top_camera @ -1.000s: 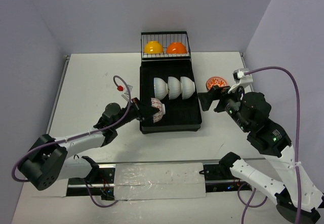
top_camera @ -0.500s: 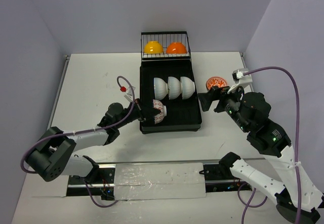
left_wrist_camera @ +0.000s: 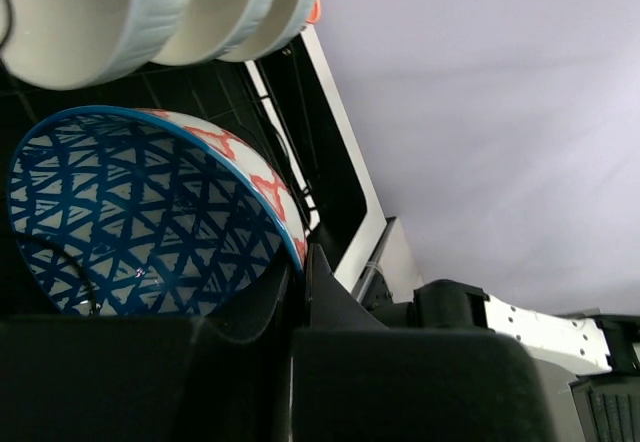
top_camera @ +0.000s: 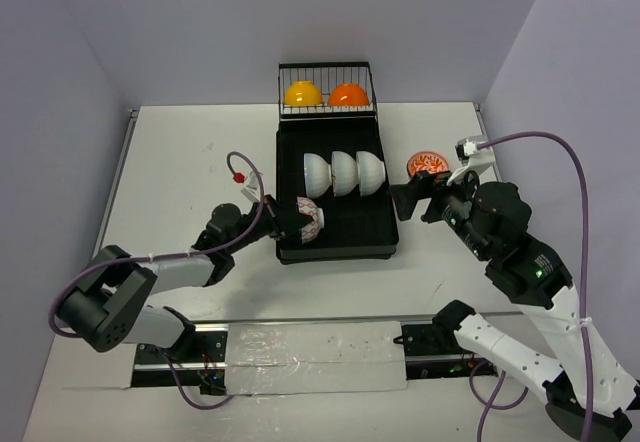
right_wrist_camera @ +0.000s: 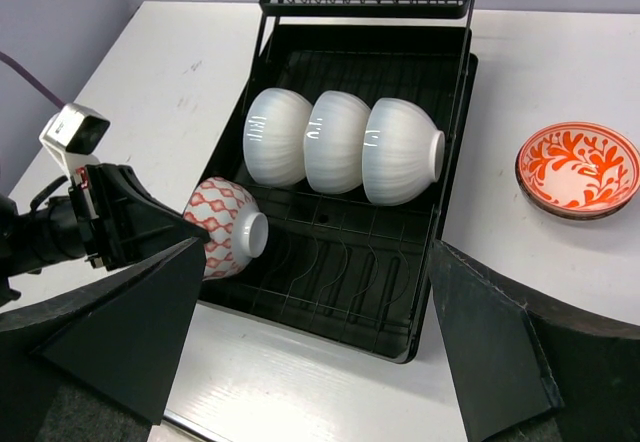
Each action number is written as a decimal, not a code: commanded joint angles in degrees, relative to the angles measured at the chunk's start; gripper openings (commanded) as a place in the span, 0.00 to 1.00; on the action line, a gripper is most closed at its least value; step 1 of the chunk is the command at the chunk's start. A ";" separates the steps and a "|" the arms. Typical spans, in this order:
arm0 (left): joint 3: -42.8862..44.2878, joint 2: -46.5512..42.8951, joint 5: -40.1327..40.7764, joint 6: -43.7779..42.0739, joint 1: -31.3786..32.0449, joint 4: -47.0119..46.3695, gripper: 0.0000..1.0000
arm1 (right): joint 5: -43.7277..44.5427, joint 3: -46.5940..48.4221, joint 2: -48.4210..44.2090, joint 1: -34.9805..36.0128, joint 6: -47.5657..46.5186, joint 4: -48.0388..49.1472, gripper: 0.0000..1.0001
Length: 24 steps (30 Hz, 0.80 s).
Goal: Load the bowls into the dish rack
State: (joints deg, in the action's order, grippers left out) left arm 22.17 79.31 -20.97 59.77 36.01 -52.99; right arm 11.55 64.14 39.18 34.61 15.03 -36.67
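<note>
Left hand (top_camera: 282, 224) is closed tight on the rim of a patterned bowl (top_camera: 311, 219), which lies on its side in the dish rack's (top_camera: 365, 240) near left corner. Right hand (top_camera: 398, 202) gapes wide, holding nothing, just right of the rack, near a red-patterned bowl (top_camera: 428, 164) on the surface (top_camera: 190, 162)

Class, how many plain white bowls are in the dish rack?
3, standing on edge in one row across the dish rack: left bowl, middle bowl, right bowl. None looks hidden.
</note>
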 commanded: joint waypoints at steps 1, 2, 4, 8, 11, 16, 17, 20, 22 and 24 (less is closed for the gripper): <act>-0.38 -2.40 0.67 0.35 -0.24 -1.86 0.00 | 0.84 -0.07 0.37 -0.25 -1.23 2.30 1.00; -0.55 -3.10 1.19 0.26 -0.24 -0.55 0.00 | 0.93 0.02 0.55 -0.25 -1.23 2.30 1.00; -0.47 -4.15 1.55 -0.35 -0.32 2.26 0.02 | 0.93 0.02 0.90 -0.25 -1.23 2.65 1.00; 1.29 -6.35 2.42 -2.37 -0.41 7.97 0.20 | 1.54 -0.07 1.25 -0.25 -0.61 3.00 1.00; 3.57 -8.81 4.27 -4.13 -0.41 15.53 0.38 | 2.51 0.11 1.86 -0.33 0.09 3.18 1.00; 6.83 -12.59 6.99 -7.82 -0.41 26.61 0.57 | 3.91 0.63 3.70 -0.25 2.10 2.57 1.00; 7.18 -13.73 7.26 -8.35 -0.41 27.76 0.60 | 5.05 0.64 4.06 -0.25 2.63 2.30 1.00; 9.54 -16.37 8.57 -9.93 -0.41 33.29 0.71 | 8.64 1.16 6.08 -0.42 5.18 0.29 1.00; 11.13 -18.65 9.89 -11.33 -0.41 39.24 0.78 | 9.98 2.21 8.35 -1.56 7.28 -1.21 1.00; 14.03 -20.15 12.26 -13.70 -0.41 43.65 0.85 | 10.86 2.92 10.21 -3.92 9.05 -3.23 0.99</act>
State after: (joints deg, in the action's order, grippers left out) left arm 31.35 62.17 -12.53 50.57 35.66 -17.63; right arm 18.46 64.53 46.96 33.39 20.10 -37.91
